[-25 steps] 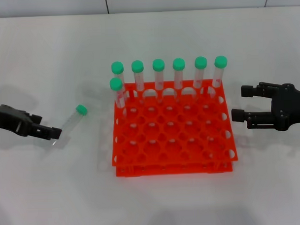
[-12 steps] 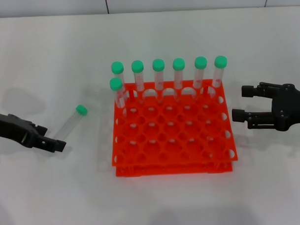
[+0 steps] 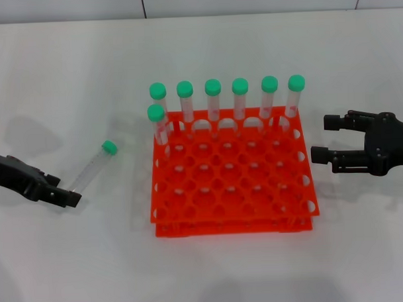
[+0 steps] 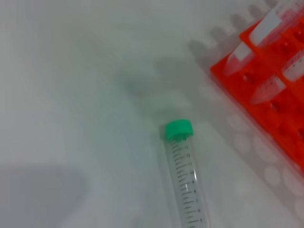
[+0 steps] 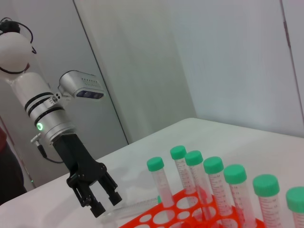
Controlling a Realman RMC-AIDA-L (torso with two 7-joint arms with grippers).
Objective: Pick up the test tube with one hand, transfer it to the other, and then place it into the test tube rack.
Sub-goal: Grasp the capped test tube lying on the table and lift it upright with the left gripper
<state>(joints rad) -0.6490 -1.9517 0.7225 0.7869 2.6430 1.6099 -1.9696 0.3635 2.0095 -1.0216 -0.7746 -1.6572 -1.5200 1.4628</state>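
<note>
The test tube (image 3: 93,167) lies flat on the white table left of the rack, its green cap pointing toward the back; the left wrist view shows the test tube (image 4: 185,183) close up, lying free. My left gripper (image 3: 63,195) sits low at the tube's bottom end; in the right wrist view the left gripper (image 5: 102,202) has its fingers spread, with the tube (image 5: 137,205) beside them. The orange-red test tube rack (image 3: 230,224) stands mid-table. My right gripper (image 3: 323,139) hovers open just right of the rack, holding nothing.
Several green-capped tubes (image 3: 213,101) stand upright in the rack's back row, with one (image 3: 157,123) in the second row at the left. A rack corner (image 4: 280,109) shows in the left wrist view. A grey wall lies behind the table.
My left gripper has dropped toward the table's front and then drawn slightly left, staying at the tube's bottom end. The tube and the right arm have not moved.
</note>
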